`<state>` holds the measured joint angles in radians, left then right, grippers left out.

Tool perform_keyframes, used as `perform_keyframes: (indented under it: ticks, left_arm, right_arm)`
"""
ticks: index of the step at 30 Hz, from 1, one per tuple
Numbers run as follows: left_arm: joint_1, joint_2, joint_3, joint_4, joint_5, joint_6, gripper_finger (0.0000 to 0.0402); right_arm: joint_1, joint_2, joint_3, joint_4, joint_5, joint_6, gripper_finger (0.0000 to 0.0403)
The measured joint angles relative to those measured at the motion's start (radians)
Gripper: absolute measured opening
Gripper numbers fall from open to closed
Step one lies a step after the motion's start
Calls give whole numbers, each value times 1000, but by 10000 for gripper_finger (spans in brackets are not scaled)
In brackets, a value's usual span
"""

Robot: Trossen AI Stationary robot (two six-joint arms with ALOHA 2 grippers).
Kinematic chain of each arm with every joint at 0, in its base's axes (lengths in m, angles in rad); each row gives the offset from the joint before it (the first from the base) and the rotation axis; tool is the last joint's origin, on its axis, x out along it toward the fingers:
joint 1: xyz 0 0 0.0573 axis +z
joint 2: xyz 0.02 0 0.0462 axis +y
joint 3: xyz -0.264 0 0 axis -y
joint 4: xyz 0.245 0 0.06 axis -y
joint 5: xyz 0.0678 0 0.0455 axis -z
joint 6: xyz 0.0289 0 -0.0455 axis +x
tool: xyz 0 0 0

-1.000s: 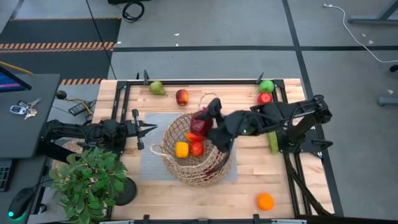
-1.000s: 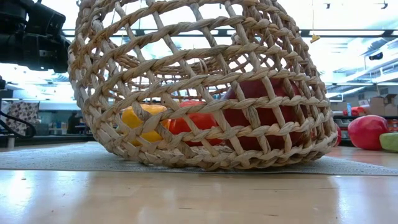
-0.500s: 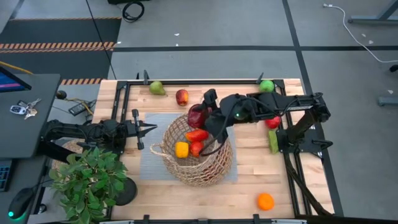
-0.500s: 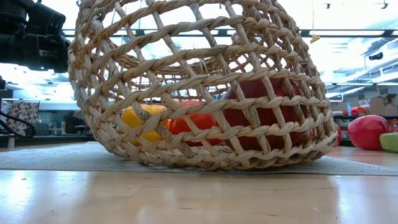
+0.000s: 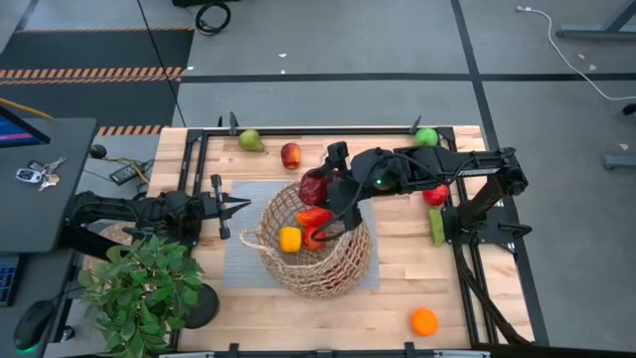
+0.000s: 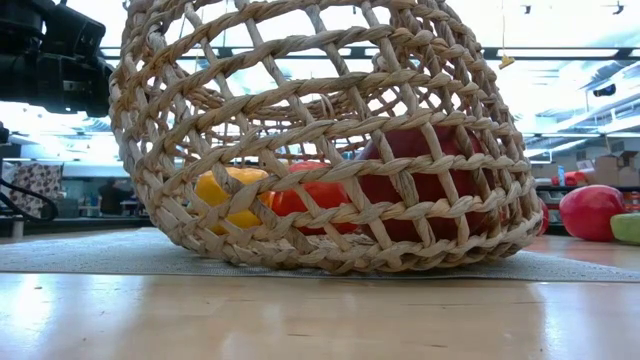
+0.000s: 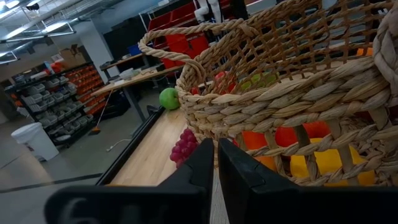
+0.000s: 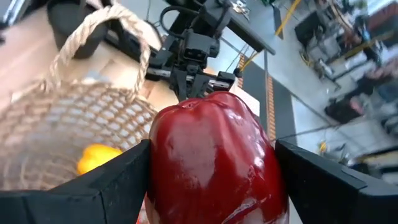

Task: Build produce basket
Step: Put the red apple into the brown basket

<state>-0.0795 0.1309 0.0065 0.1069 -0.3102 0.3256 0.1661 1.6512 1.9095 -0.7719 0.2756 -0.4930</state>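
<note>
- The right gripper (image 5: 316, 186) is clamped on a dark red pepper (image 8: 214, 158); the glossy fruit fills the gap between the two dark fingers (image 8: 112, 186), one on each side of it.
- Just below the held pepper is the far rim of the basket (image 5: 316, 241), a round tan open-weave wicker piece tilted on a grey mat (image 5: 241, 249).
- Inside the basket, beneath and a little forward of those jaws, lie a yellow pepper (image 5: 289, 239) and a red pepper (image 5: 316, 216), touching each other.
- Just beyond the jaws on the far side sits a red apple (image 5: 290, 155), with a green pear (image 5: 249, 140) farther along the same edge.
- Behind the right gripper, along its arm, are a green apple (image 5: 426, 136) and a red apple (image 5: 435, 195); an orange (image 5: 424, 322) lies well apart near the table's front edge.
- The left gripper (image 5: 237, 206) waits across the basket, jaws pinched together on nothing, tips near the basket's loop handle (image 7: 186, 43).
- Past those closed tips, purple grapes (image 7: 185, 146) rest beside the basket wall.
</note>
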Motion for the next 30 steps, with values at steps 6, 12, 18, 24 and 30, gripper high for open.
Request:
perform_keyframes:
  ticks: [6, 12, 18, 24, 30]
  left_arm:
    - [0, 0, 0, 0, 0, 0, 36]
    - [0, 0, 0, 0, 0, 0, 32]
    - [0, 0, 0, -3, 0, 0, 31]
    - [0, 0, 0, 0, 0, 0, 36]
    - [0, 0, 0, 0, 0, 0, 29]
  right_arm:
    - [-28, 0, -12, 11, -14, 75, 337]
    - [-108, 60, -75, 103, -131, 145, 337]
    - [-144, 215, -76, 145, -166, 149, 333]
    - [-129, 311, -75, 301, -217, 172, 334]
    - [-134, 391, -75, 288, -221, 222, 333]
